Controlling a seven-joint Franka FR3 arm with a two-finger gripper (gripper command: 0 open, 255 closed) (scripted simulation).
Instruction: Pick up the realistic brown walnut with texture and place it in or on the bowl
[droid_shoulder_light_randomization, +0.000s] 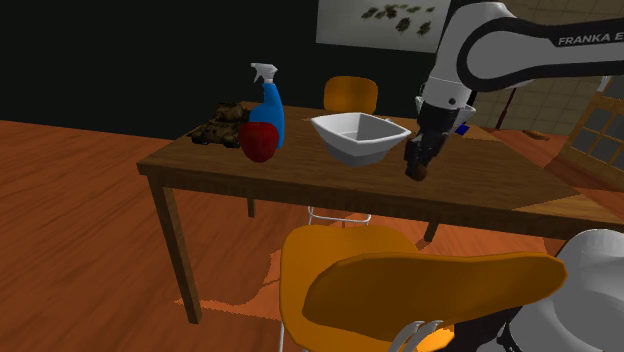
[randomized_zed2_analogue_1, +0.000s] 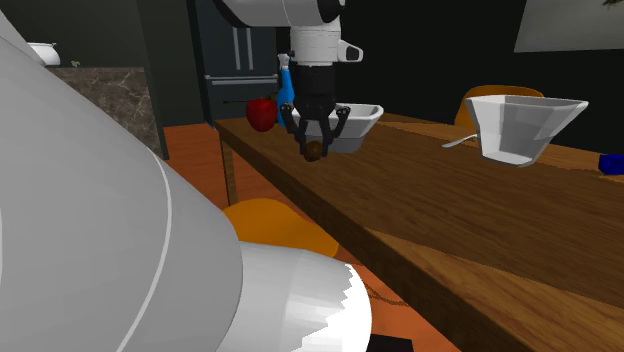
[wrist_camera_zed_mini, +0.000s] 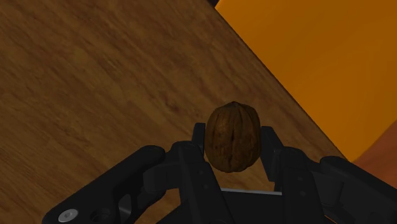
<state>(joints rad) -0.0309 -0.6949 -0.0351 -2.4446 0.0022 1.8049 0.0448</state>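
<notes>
Pincer (wrist_camera_zed_mini: 234, 137) was clenched on the brown, ridged walnut (wrist_camera_zed_mini: 234, 135), one black finger pressing each side. It held the nut clear of the table (droid_shoulder_light_randomization: 300, 178), near the edge facing the stand and just beside the white bowl (droid_shoulder_light_randomization: 352, 146), on the shoulder view's right of it.

The likeliest trouble was a slip. The shell looked hard and rounded, and much of it stood proud of the fingertips, so a jolt could squeeze it out. Even that close to the edge, it would probably land on the tabletop, not the orange chair (droid_shoulder_light_randomization: 400, 285) or the floor (droid_shoulder_light_randomization: 80, 200). The nut also hung about level with the bowl's wall, so a sideways carry without a lift first might strike the rim and push the bowl away.

Dark walls closed the room over a reddish plank floor. The wood-grain table also carried a blue spray bottle (droid_shoulder_light_randomization: 268, 105) and a red fruit (droid_shoulder_light_randomization: 258, 141) past the bowl.
</notes>
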